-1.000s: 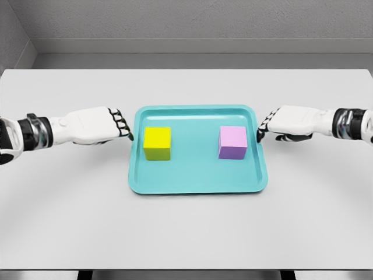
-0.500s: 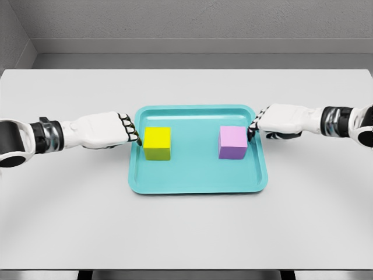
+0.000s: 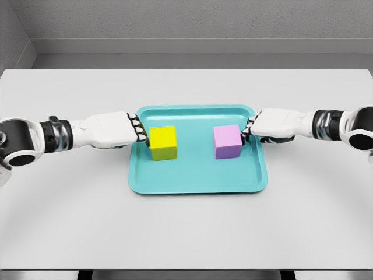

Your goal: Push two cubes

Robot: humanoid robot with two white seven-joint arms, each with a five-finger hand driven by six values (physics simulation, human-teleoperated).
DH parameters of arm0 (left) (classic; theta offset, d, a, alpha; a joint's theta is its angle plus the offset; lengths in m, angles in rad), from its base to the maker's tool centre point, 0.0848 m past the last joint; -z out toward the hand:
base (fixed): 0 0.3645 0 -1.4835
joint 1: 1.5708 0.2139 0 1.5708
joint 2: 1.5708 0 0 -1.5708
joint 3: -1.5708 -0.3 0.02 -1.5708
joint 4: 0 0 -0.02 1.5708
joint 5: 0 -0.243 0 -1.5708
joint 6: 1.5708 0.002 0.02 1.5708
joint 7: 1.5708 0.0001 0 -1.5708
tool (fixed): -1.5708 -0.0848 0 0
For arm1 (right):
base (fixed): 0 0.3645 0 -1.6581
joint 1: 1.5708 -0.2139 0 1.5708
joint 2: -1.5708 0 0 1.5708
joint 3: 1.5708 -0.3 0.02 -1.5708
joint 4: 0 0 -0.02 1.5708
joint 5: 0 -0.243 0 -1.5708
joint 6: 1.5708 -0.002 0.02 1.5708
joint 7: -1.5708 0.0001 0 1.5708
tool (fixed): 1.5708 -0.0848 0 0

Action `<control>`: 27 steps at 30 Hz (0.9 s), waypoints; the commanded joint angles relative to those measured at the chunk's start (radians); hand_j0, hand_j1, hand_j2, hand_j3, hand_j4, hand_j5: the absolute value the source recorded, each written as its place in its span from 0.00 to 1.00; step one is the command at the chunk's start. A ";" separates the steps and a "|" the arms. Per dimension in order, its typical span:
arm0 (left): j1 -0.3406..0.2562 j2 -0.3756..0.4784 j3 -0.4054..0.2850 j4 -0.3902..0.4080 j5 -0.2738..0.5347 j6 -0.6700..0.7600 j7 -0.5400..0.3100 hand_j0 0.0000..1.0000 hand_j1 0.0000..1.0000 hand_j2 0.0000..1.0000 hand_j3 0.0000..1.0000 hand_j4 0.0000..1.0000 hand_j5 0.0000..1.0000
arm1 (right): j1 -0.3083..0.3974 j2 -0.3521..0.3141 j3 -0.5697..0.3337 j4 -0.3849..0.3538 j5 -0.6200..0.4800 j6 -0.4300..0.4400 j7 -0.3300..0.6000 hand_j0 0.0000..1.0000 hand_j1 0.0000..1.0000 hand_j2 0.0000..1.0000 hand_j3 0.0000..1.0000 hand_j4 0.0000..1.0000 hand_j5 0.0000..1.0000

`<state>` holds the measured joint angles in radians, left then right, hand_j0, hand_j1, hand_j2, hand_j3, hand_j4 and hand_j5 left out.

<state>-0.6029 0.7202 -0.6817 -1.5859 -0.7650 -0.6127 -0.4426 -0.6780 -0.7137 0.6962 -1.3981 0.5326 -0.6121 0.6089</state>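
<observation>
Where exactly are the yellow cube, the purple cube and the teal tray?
Yellow cube (image 3: 163, 137), head view, on its top face.
Purple cube (image 3: 227, 136), head view, on its top face.
Teal plastic tray (image 3: 195, 186), head view, on its near rim.

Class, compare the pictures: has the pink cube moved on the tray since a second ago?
Yes. The pink cube has slid left, toward the tray's middle, away from its right rim, with the right hand against its right side.

We see a simulated test room, bare grey walls (image 3: 192, 20), our plain white table (image 3: 186, 227), flat rendered lighting.
</observation>
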 commanded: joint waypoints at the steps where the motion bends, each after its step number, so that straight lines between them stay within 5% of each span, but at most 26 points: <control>1: -0.002 -0.007 0.001 -0.002 0.006 0.002 -0.007 0.75 0.75 0.75 0.75 0.75 0.75 | 0.000 -0.001 0.000 -0.015 -0.016 0.001 0.002 0.60 0.60 0.60 0.60 0.60 0.60; 27: -0.012 -0.048 0.001 0.010 0.004 0.002 -0.027 0.75 0.75 0.75 0.75 0.75 0.75 | -0.023 0.045 0.039 -0.016 -0.009 0.001 0.002 0.60 0.60 0.60 0.60 0.60 0.60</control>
<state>-0.6151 0.6707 -0.6818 -1.5801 -0.7642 -0.6129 -0.4696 -0.7025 -0.6724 0.7353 -1.4162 0.5259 -0.6130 0.6112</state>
